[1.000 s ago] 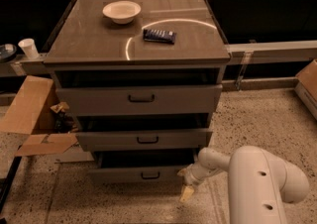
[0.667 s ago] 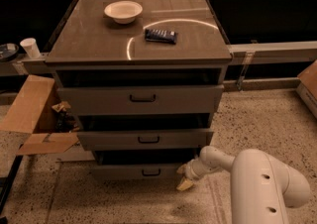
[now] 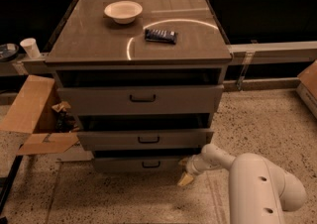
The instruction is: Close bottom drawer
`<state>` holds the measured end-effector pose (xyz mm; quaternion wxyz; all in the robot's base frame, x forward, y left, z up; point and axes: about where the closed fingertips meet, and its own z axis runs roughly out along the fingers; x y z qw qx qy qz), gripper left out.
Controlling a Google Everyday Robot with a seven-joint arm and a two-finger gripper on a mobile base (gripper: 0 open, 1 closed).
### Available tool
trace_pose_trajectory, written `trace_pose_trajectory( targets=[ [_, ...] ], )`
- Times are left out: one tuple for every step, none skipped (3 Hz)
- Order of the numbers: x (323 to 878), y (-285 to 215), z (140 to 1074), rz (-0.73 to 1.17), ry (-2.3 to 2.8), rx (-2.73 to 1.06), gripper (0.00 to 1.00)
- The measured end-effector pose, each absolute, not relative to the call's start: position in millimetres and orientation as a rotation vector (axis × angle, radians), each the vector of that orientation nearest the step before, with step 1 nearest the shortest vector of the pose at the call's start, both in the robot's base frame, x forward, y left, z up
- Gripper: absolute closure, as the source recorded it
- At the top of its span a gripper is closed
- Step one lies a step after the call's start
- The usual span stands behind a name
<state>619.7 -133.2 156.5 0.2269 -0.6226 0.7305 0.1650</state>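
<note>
Speckled terrazzo floor [image 3: 257, 114], dim workshop, dark shelving behind. Grey metal cabinet [image 3: 99, 44] in the middle of the view with a glossy flat top. On the top sit a white bowl [image 3: 123, 11] toward the back left and a dark packet [image 3: 160, 35] just right of centre, the two apart. There are three drawers below, each with a small black bar handle at centre. Top drawer [image 3: 99, 100] has the tallest front with a dark gap above it. Middle drawer [image 3: 109, 140] is below it, also with a dark gap above. Bottom drawer [image 3: 119, 164] is the lowest, right above the floor, with the shortest and narrowest front. A thin dark gap shows over its front, so it is not fully shut, and its handle [image 3: 151, 164] is untouched. White arm [image 3: 257, 183] comes in from the lower right, its thick segment in the foreground. Gripper [image 3: 184, 170] is low, near the floor, at the right end of the bottom drawer's front. Its two tan fingertips [image 3: 185, 179] stand apart, one above the other, with nothing between them. The upper tip is just beside the drawer's right corner; can't tell if it touches. Open cardboard box [image 3: 29, 111] on the floor to the left of the cabinet, flaps spread. White paper cup [image 3: 30, 47] on a ledge at left. Another box [image 3: 309, 86] is cut off at the right edge.
</note>
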Motion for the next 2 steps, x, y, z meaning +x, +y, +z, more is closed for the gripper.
trace_pose_trajectory(
  targets=[
    [626.8, -138.2, 156.3, 0.439, 2.01, -1.699, 0.02],
    [624.8, -139.0, 156.4, 0.437, 2.01, -1.696, 0.0]
  ],
)
